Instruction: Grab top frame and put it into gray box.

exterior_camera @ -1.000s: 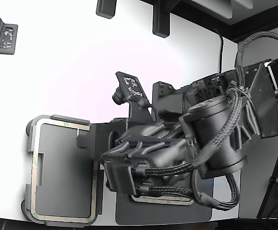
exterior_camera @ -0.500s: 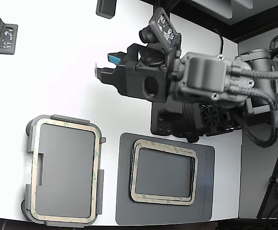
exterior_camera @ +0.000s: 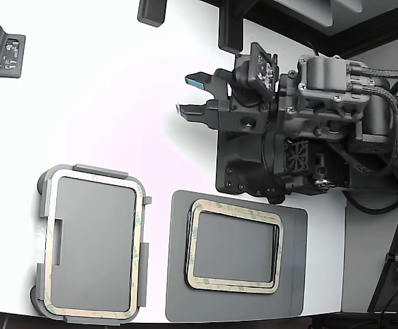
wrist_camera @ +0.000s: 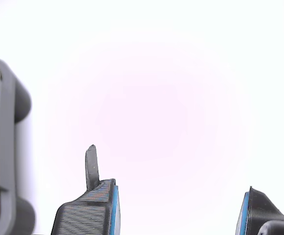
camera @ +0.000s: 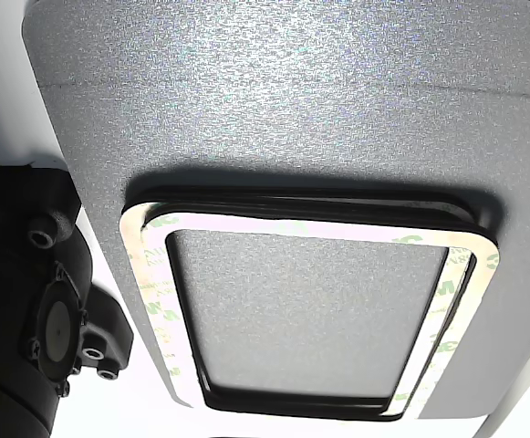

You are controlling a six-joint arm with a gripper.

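Observation:
My gripper (exterior_camera: 193, 95) hangs over bare white table, above the mat and to the right of the gray box in the exterior view. It is open and empty. In the wrist view its blue-padded fingertips (wrist_camera: 90, 210) stand wide apart with nothing between them. The light gray box (exterior_camera: 92, 247) lies at the lower left of the exterior view, with a pale ring frame (exterior_camera: 139, 247) resting on its rim. A corner of the box (wrist_camera: 7, 142) shows in the wrist view. Another pale frame (exterior_camera: 192, 250) tops a stack on the dark mat (exterior_camera: 294, 274). It also shows in the other view (camera: 301, 228).
The arm's dark base (exterior_camera: 274, 157) stands just behind the mat. Dark fixtures sit at the table's far edge (exterior_camera: 151, 12) and at the upper left corner (exterior_camera: 0, 48). The table's front edge runs just below the box and the mat.
One second ago the arm was low over the gap between box and mat. It has since risen and pulled back toward its base with the gripper open and empty. The frame on the box has stayed put.

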